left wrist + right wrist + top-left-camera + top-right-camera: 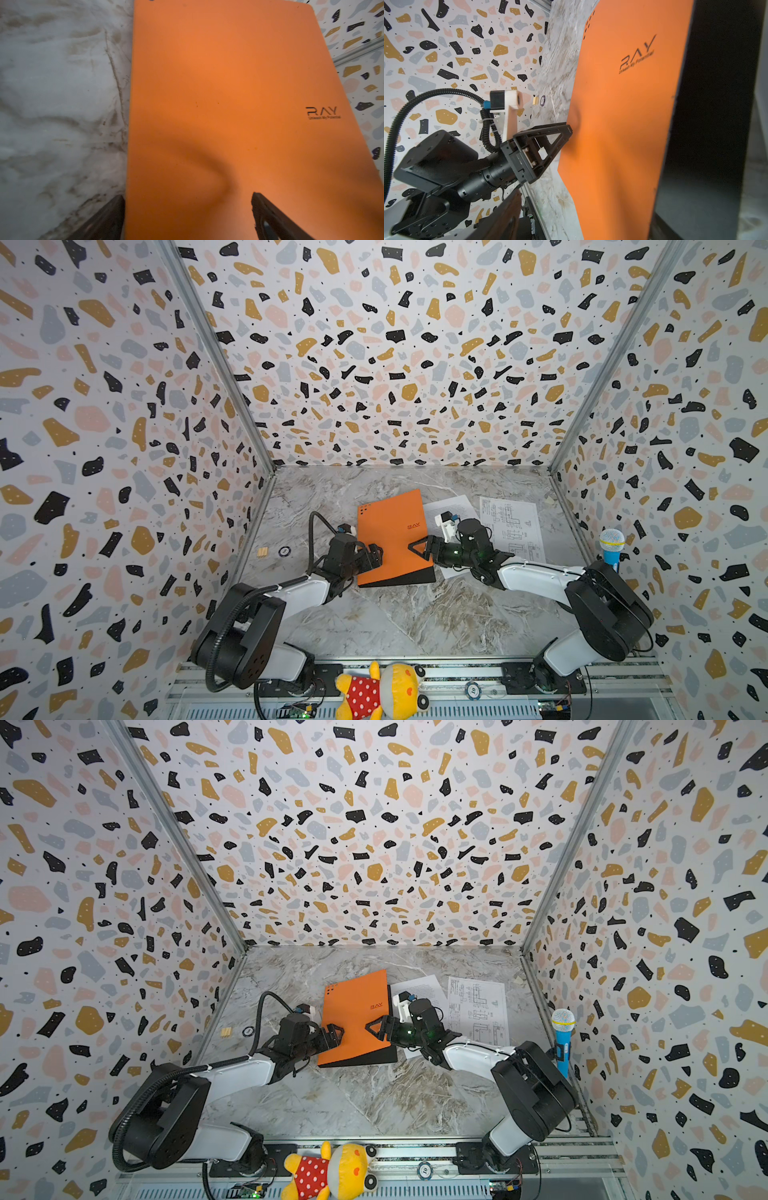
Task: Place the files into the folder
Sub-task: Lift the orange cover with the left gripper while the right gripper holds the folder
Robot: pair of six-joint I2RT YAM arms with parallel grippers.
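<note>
Matte orange folder on marble tabletop

- folder: orange outside, black inside (small dark logo)
- files: white with black print
- bench: grey-white marble with brown veins
- walls: white terrazzo flecked black, ochre, pink, grey
- plush toy: yellow, red white-dotted dress

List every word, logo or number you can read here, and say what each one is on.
"RAY": dark logo on the orange card folder.
"Unleash My Potential": small line under that logo, just legible in the wrist views.
White sheet of dense printed text: too small to read.
White sheet of line drawings and tables: too small to read.
Small round dark token: marking unreadable.
</note>
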